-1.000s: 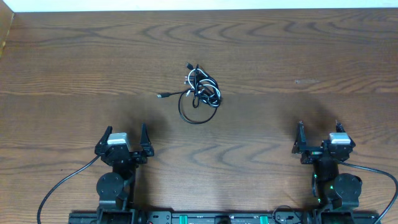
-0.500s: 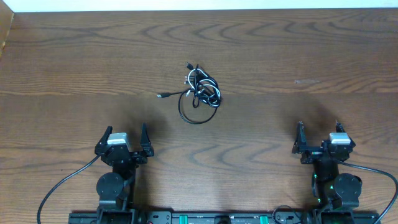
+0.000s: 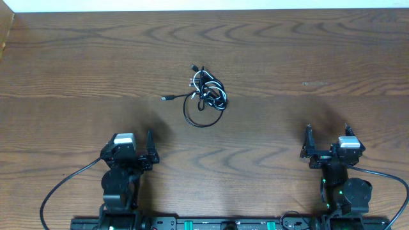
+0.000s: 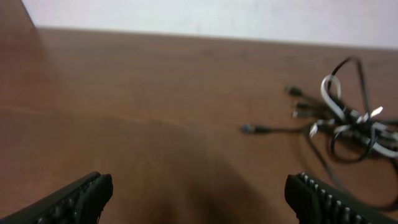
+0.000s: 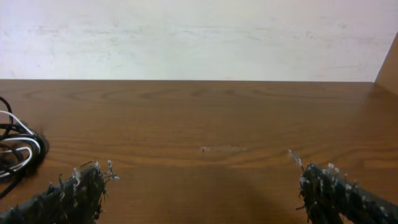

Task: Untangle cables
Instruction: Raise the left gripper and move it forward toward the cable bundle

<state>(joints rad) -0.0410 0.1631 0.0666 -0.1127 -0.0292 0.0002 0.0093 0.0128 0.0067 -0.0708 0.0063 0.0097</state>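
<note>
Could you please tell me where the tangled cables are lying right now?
In the overhead view the cables lie bunched near the middle of the table, slightly left of centre, ahead and right of the left hand.

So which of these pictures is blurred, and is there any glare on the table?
Left wrist view: soft all over, the cables smeared. Right wrist view: sharp, the wood grain is clear. Overhead view: sharp, even light, no strong glare on the table, only soft shadows.
</note>
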